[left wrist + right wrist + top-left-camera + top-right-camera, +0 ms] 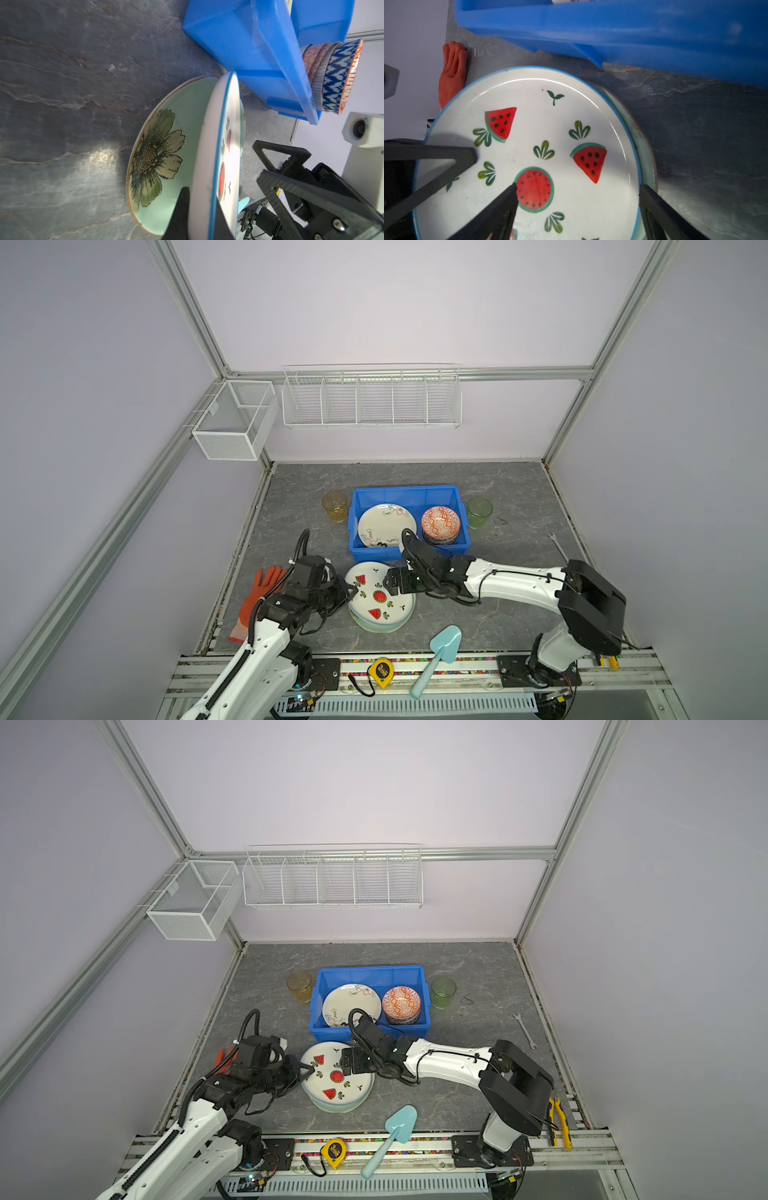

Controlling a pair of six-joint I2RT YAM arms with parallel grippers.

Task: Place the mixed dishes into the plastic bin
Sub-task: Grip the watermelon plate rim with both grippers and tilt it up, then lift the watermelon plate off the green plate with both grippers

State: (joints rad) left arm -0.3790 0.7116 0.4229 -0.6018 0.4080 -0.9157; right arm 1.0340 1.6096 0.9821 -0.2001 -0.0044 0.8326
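Observation:
My left gripper (pixel 351 591) (pixel 201 207) is shut on the near-left rim of the white watermelon plate (pixel 376 597) (pixel 533 128), which is tilted up off the mint green flower plate (pixel 176 145) (pixel 386 627) under it. My right gripper (pixel 390 583) (pixel 578 187) hovers open over the watermelon plate's right part, one finger above its middle and the other at its edge, holding nothing. Just behind stands the blue plastic bin (pixel 407 489) (pixel 612 31), holding a cream doodle plate (pixel 384 522) and stacked patterned bowls (pixel 441 522) (pixel 332 79). An amber cup (pixel 335 506) and a green cup (pixel 479 512) flank it.
An orange rubber glove (pixel 262 597) lies left of the plates. A teal scoop (pixel 440 651) and a yellow tape measure (pixel 381 672) sit at the front edge. A wrench (pixel 559 547) lies at the right, with pliers (pixel 559 1119) near the front. White wire baskets (pixel 370 400) hang on the back wall.

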